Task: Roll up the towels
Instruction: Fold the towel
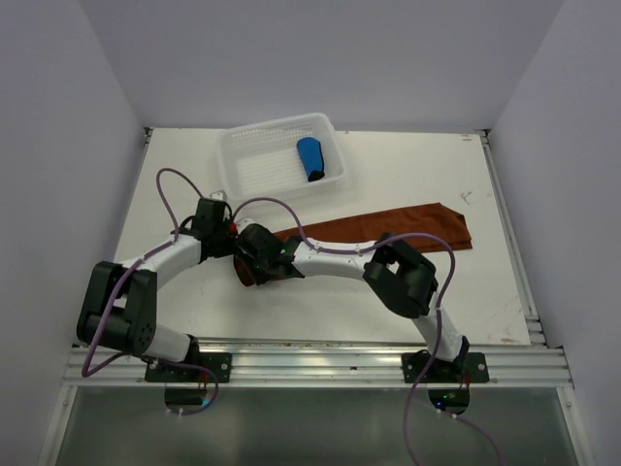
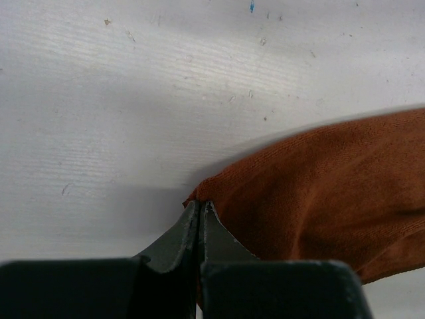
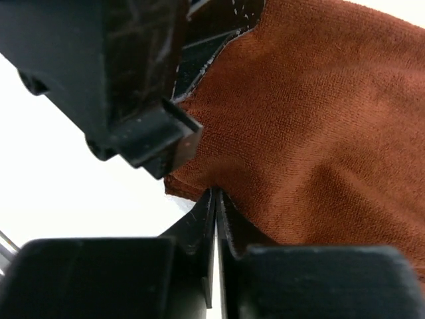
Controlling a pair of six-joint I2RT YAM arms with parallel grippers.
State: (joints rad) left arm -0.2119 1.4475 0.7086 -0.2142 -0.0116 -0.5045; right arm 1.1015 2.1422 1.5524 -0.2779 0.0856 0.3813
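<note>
The rust-brown towel (image 1: pixel 388 225) lies as a long strip across the middle of the table. Its left end is gathered where both grippers meet. My left gripper (image 1: pixel 236 245) is shut on that end; in the left wrist view its tips (image 2: pixel 200 205) pinch a corner of the brown cloth (image 2: pixel 319 186). My right gripper (image 1: pixel 252 272) sits right beside it, and its jaws (image 3: pixel 216 194) are closed on the towel's edge (image 3: pixel 319 119). The left gripper's body (image 3: pixel 133 86) looms just above them. The blue towel (image 1: pixel 310 158) lies rolled inside the basket.
The white mesh basket (image 1: pixel 238 136) stands at the back of the table, left of centre. The two forearms come together from opposite sides, low over the front left of the table. An aluminium rail (image 1: pixel 320 359) runs along the near edge.
</note>
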